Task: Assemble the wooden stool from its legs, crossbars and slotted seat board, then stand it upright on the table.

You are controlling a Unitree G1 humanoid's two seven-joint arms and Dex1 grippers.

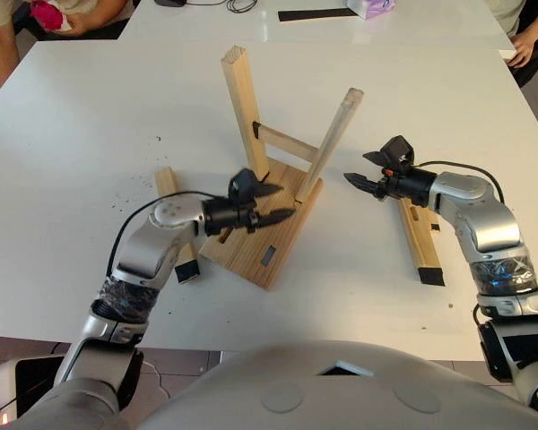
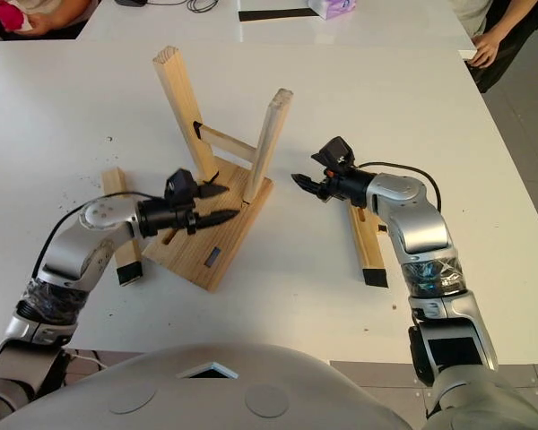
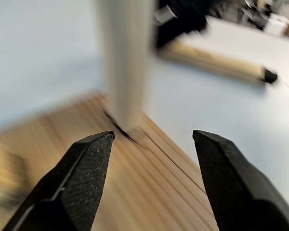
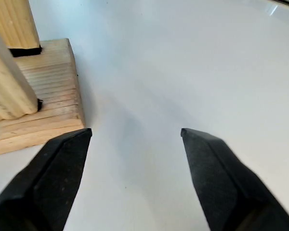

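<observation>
We judge the stool half built. Nearest, a loose black-tipped wooden leg (image 1: 423, 251) lies under each forearm. Our left gripper (image 1: 285, 201) hangs wide open and empty over the pale slotted wooden seat board (image 1: 251, 255). Our right gripper (image 1: 355, 167), also open and empty, is just beside it. Beyond, two upright wooden legs (image 1: 244, 107) and a thin wooden crossbar (image 1: 287, 143) stand fitted.

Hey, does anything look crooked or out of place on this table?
The two fitted legs on the seat board splay apart toward their tops rather than standing parallel, though the viewing angle may exaggerate it. Two loose legs lie on the table, and dark specks dot it near the left one.
</observation>
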